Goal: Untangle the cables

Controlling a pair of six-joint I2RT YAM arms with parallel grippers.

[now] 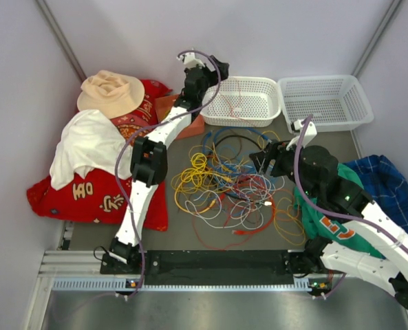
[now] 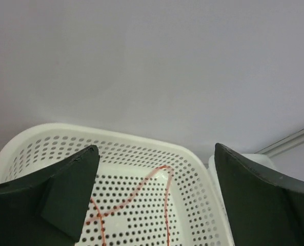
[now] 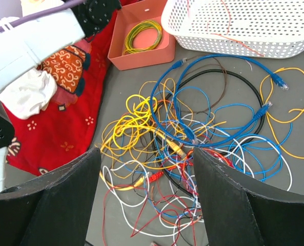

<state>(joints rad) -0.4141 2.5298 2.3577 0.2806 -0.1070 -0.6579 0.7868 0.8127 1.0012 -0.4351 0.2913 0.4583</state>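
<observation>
The cables [image 1: 234, 185] lie in a tangled heap of yellow, blue, white, red and black wires on the grey table, also seen in the right wrist view [image 3: 193, 148]. A thin red-orange wire [image 2: 141, 192] lies in the left white basket [image 1: 241, 100]. My left gripper [image 1: 217, 69] is open and empty over that basket's left rim, its fingers [image 2: 64, 195] spread wide. My right gripper [image 1: 264, 161] is open and empty above the right side of the heap, with the heap between its fingers [image 3: 54, 200].
A second white basket [image 1: 325, 102] stands at the back right. A salmon box [image 3: 141, 36] holds a green-yellow coiled ring [image 3: 144, 35]. Red cloth [image 1: 93, 199], white cloth and a tan hat [image 1: 111, 93] lie left. Green and blue garments [image 1: 376, 182] lie right.
</observation>
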